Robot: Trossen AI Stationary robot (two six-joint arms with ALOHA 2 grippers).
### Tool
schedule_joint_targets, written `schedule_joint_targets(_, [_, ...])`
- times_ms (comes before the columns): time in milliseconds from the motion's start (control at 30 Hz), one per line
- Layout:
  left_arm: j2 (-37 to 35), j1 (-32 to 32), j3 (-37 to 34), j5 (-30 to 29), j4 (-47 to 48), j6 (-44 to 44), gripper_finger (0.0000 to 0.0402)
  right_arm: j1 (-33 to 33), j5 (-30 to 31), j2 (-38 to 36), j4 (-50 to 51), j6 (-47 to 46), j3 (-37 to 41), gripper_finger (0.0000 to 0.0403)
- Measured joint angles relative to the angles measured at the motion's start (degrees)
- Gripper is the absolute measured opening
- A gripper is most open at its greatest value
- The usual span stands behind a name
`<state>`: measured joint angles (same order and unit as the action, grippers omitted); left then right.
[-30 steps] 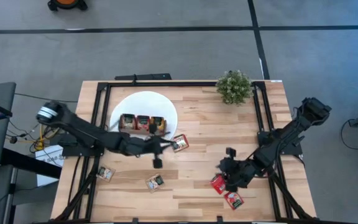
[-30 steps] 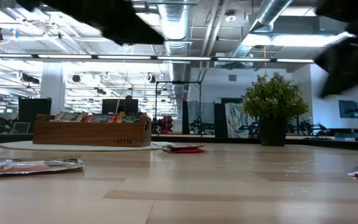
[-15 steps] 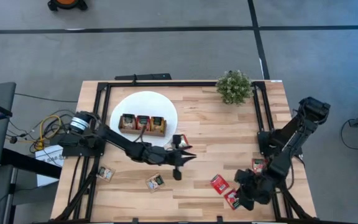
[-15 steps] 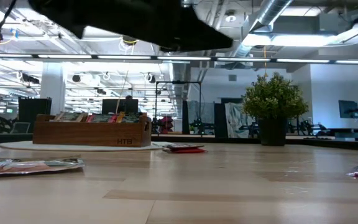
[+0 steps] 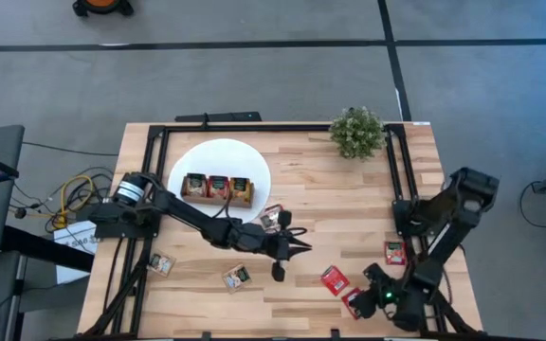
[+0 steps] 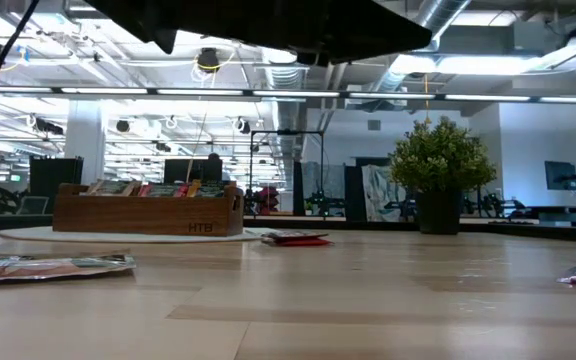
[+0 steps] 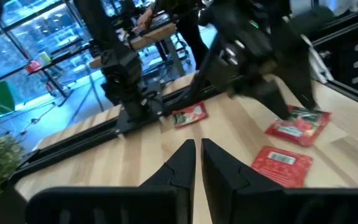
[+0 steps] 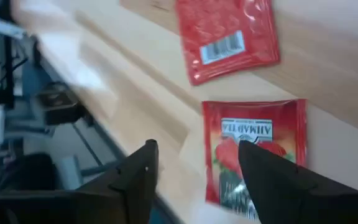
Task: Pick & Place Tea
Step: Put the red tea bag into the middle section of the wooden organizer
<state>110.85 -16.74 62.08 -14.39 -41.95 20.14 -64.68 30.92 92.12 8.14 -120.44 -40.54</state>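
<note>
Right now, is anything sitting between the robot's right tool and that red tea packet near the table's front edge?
Nothing visible does. The right tool hangs open just over the red sachet, with only bare table around it. A second red sachet lies just beyond, apart from it and not in the way.

Right tool (image 8: 194,171) partly covering red sachet (image 8: 253,155), lower part cut off by frame edge. Sachet print in tray (image 6: 148,212) too small to read.
</note>
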Motion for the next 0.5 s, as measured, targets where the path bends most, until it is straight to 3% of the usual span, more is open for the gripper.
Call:
schedule_joint_targets(267, [0.0, 1.6, 0.0, 1.9, 0.7, -0.7, 0.0018, 3.6, -7.0, 7.5, -2.5, 1.1, -4.1, 0.0195])
schedule_joint_targets(500, [0.0, 1.9, 0.0, 2.7, 0.3, -0.7, 0.0018, 4.2, 0.6, 3.2, 7.6, 8.2, -5.9, 0.0140])
